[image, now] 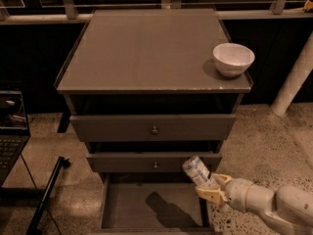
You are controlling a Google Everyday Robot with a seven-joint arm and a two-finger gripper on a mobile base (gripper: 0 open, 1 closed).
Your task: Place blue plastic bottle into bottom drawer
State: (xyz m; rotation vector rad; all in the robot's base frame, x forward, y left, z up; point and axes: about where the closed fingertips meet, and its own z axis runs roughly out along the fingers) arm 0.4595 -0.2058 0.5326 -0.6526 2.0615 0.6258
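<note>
My gripper (213, 186) is shut on the blue plastic bottle (197, 171), a small clear bottle with a white-and-pale-blue label, held tilted with its free end up and to the left. It hangs just above the right side of the bottom drawer (146, 210), which is pulled open and shows a flat bare floor with the bottle's shadow on it. The white arm reaches in from the lower right.
A white bowl (233, 58) stands on the cabinet top at the right. Two knobbed drawers (154, 129) sit above the open one, the middle one slightly out. A laptop (11, 131) is at the left, a black rod (46, 199) on the floor, a white post (293, 80) at right.
</note>
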